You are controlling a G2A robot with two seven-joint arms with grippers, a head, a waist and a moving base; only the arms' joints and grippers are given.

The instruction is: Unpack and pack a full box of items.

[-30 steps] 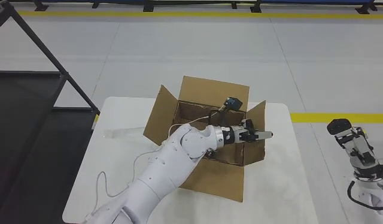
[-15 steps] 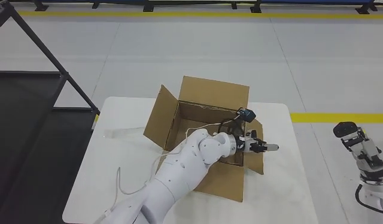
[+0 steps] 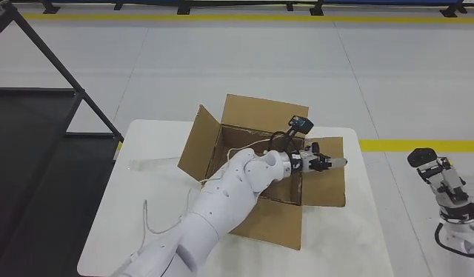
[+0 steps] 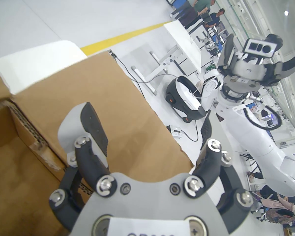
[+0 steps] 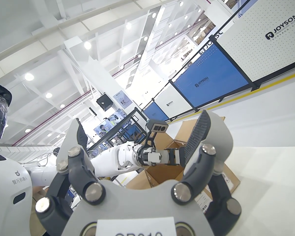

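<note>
Table: A white table (image 3: pixel 148 203) with rounded corners is pictured from above, with a dark rack (image 3: pixel 37 166) off its left side.
Box: An open cardboard box (image 3: pixel 278 225) is set near the middle of the table. Its left flap (image 3: pixel 194 147) and rear flap (image 3: pixel 265 114) are raised and splayed outward.
Left arm: The left arm (image 3: pixel 229 188) is stretched over the box's open top from the near left towards its right side (much of the interior is hidden beneath it).
Left gripper: The left gripper (image 3: pixel 329 163) is held at the box's right edge with its fingers spread wide. In the left wrist view one finger (image 4: pixel 93 126) is seen over the cardboard and the other finger (image 4: pixel 210 153) just past the flap's ragged outer edge, so the flap is straddled rather than pinched. Whether either pad touches it cannot be told.
Right flap: The right flap (image 3: pixel 326 188) is folded outward and lies roughly level over the table, just beneath and beside the left gripper.
Right gripper: The right gripper (image 5: pixel 140 119) is held off the table's right side and pointed upward, fingers spread. The box is seen beyond it, well apart.
Floor: A yellow line (image 3: pixel 415 145) is painted on the pale floor to the right of the table.
</note>
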